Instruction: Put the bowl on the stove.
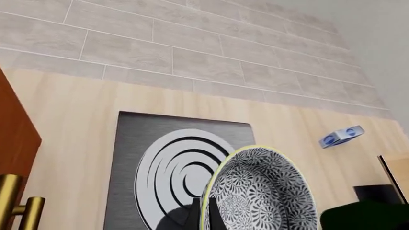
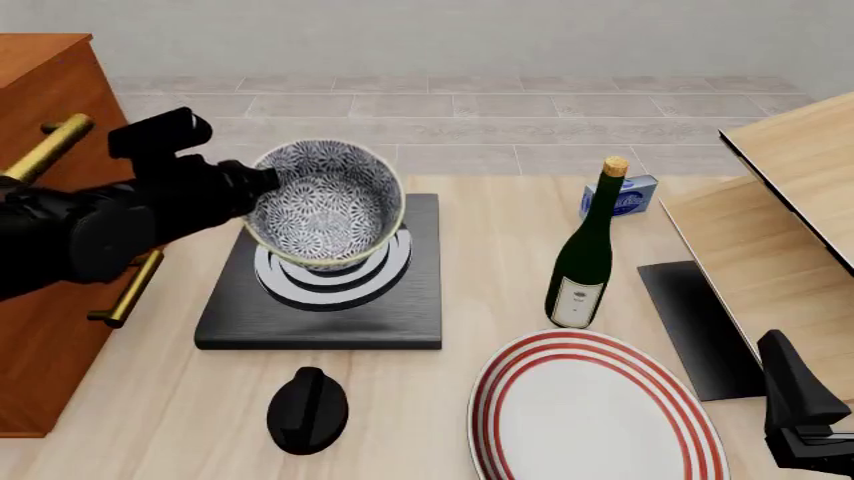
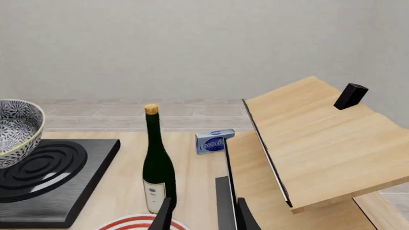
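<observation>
The blue-and-white floral bowl (image 2: 327,205) is held tilted just above the burner rings of the black stove (image 2: 227,325), left of the table's middle. My left gripper (image 2: 267,183) is shut on the bowl's left rim. In the left wrist view the fingers (image 1: 193,216) pinch the rim of the bowl (image 1: 262,191) over the stove (image 1: 128,158). In the right wrist view I cannot tell whether the bowl (image 3: 16,127) touches the stove (image 3: 57,191). My right gripper (image 2: 787,375) is open and empty at the front right, its fingers (image 3: 167,215) apart.
A green wine bottle (image 2: 583,250) stands right of the stove. A white plate with red rings (image 2: 594,410) lies at the front. A black knob (image 2: 307,408) lies before the stove. A blue box (image 2: 627,195), a wooden cabinet (image 2: 54,120) on the left and a wooden shelf (image 2: 774,230) on the right.
</observation>
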### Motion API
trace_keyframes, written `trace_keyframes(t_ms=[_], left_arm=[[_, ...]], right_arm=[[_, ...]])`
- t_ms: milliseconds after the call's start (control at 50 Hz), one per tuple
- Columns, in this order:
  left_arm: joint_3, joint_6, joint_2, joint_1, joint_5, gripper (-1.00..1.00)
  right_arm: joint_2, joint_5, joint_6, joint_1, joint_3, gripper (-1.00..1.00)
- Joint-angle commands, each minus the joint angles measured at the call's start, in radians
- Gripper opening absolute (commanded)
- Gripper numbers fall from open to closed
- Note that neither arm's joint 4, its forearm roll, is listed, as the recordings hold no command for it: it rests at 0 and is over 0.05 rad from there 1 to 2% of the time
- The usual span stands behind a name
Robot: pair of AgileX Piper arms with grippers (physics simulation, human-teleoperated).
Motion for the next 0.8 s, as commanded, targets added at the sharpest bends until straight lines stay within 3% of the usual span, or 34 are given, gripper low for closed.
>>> trace_keyframes(t_ms=[20,800], left_arm=[[-0.002,0.021,0.038,0.001,-0.043,-1.00],[-0.042,0.071,0.155,0.038,-0.129,-1.00]], right_arm=[[0.000,0.000,0.000,0.000,0.000,1.00],[0.000,0.000,0.000,0.000,0.000,1.00]])
